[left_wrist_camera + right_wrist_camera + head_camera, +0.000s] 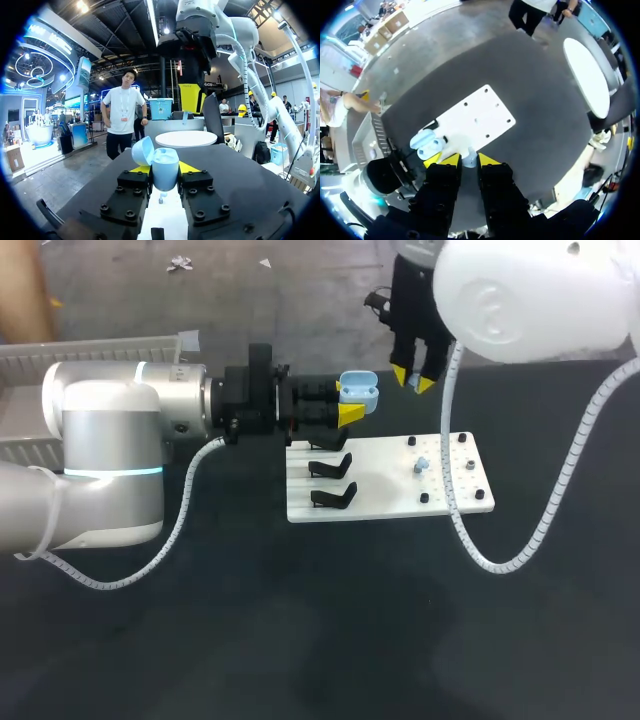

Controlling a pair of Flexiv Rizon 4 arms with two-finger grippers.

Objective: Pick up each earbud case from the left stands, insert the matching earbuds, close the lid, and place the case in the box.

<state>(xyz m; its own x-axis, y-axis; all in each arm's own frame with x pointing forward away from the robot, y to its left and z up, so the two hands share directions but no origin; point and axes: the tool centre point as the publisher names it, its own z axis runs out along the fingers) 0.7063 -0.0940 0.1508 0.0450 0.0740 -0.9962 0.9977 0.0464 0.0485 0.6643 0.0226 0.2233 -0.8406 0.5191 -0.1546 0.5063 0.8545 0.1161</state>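
The pale blue earbud case (358, 390) is up in the air, off its stand, hanging over the counter (300, 640) just past the far left corner of the white board (455, 502), with its lid swung open beside the body. The left tool (354, 403) has it pinched, one yellow tip on either side of the lower shell, and in the left wrist view the open cavity faces up and away from that tool. Above and a little to the right of the case hangs the right tool (412, 379), its tips nearly together on a small pale earbud (469, 156) that shows between them in the right wrist view. On the board, three empty black stands (331, 466) sit along the left edge and a second earbud (421, 466) rests among the pegs on the right half. The step in hand looks like seating the held earbud in the case. To do it well, the right tool should line the bud up over its own socket, stem end first, and come straight down while the left tool stays rigid, so the case does not twist in the grip. The open lid is close to the descent path, so I would approach from the side away from it, and let go only when the bud sits flush.
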